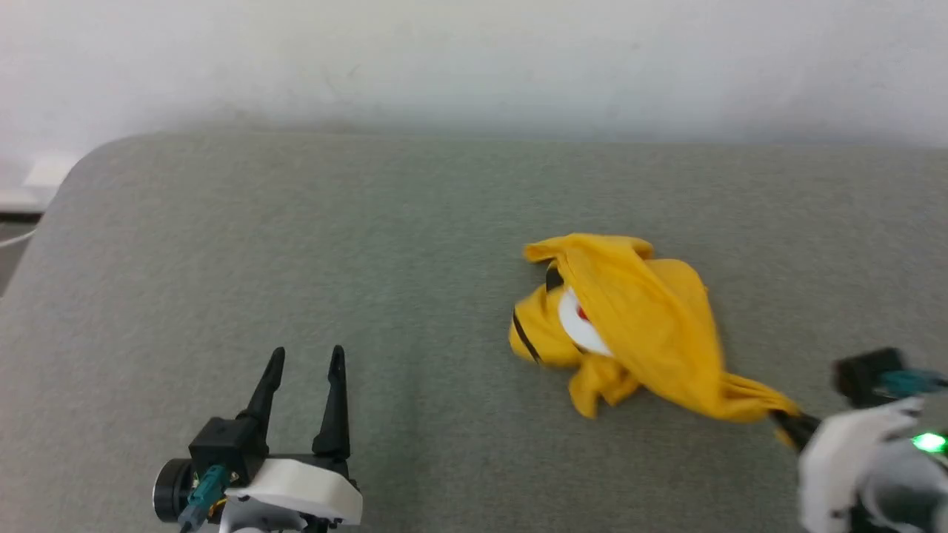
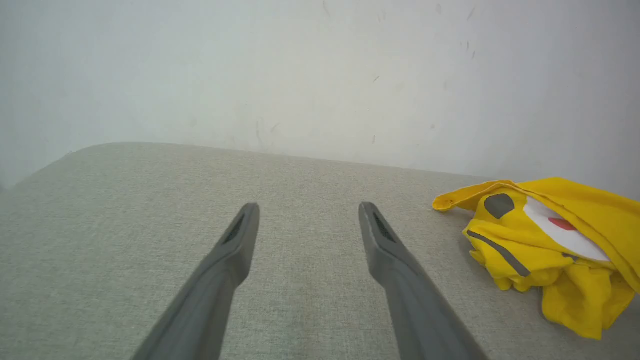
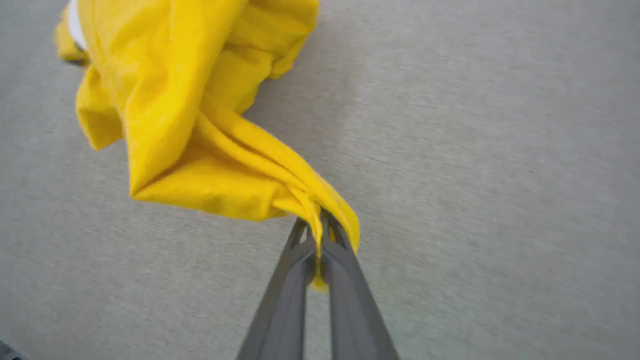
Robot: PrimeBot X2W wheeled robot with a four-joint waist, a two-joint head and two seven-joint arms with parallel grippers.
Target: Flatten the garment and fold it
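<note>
You have the garment point(image 1: 637, 311) lying in a crumpled heap on the grey padded surface point(image 1: 296, 222), at about 4 o'clock from the middle of the head view. Part of the print faces up: a white patch, a red dot and black lines.

Your right gripper point(image 3: 317, 227) is pinched tight on a gathered corner of the cloth. The two fingers meet with yellow fabric squeezed between them, and a small tuft hangs below the tips. From those jaws the bundle lies toward 10 o'clock in the head view and 11 o'clock in the right wrist view. The cloth narrows to a drawn-out tail at the grip, so the garment's long axis runs 10 to 4 o'clock, in line with the right arm.

Your left gripper point(image 1: 306, 351) sits at 7 o'clock in the head view, jaws spread wide and holding nothing. It is well apart from the cloth, which lies at its 2 o'clock.

The right arm is the nearer one. Flattening looks barely begun. A pull toward 4 o'clock would likely stretch the heap, but spreading it probably needs your left arm to cross to the loose 10 o'clock end.
</note>
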